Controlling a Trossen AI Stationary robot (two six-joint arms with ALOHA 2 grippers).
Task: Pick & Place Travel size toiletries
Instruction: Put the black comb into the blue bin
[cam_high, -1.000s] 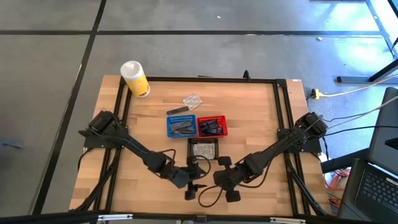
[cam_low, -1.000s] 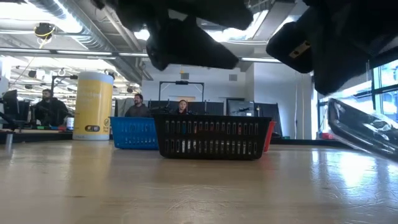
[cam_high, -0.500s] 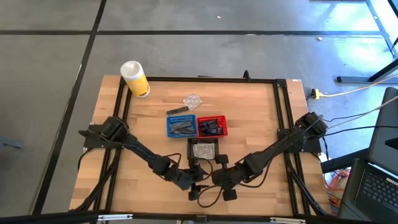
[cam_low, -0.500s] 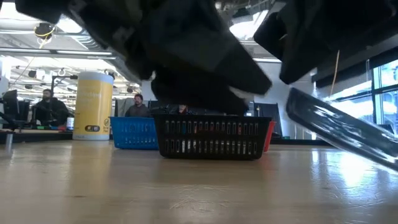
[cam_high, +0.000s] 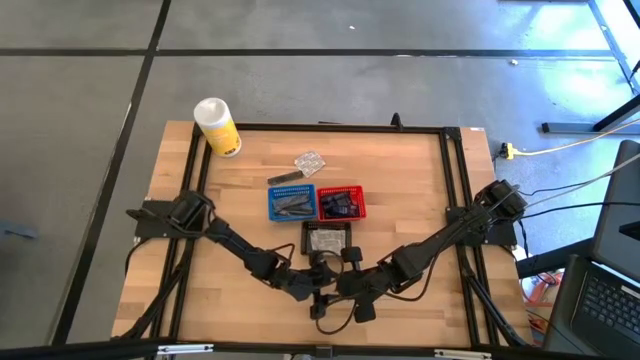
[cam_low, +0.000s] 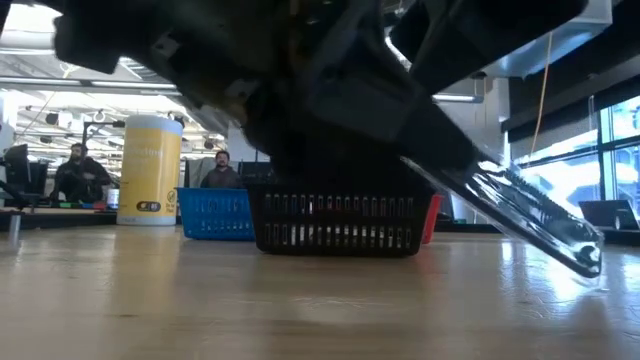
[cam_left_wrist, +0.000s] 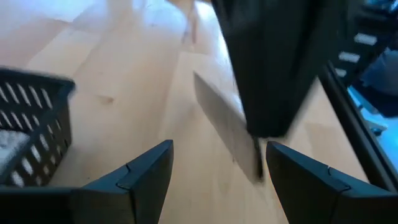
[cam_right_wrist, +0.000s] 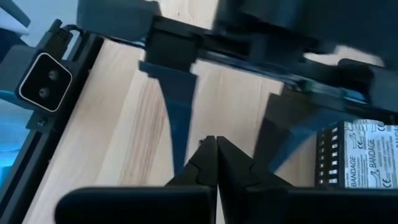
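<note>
Toiletry packet (cam_left_wrist: 230, 134), clear and slim, hangs pinched in the closed right gripper (cam_right_wrist: 216, 146) near the table's front edge, between the spread fingers of the left gripper (cam_left_wrist: 214, 171).

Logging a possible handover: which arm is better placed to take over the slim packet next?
Left, probably. The left gripper is open with its fingers either side of the slim packet, which the right gripper holds pinched shut above the table, beside the black basket.
</note>
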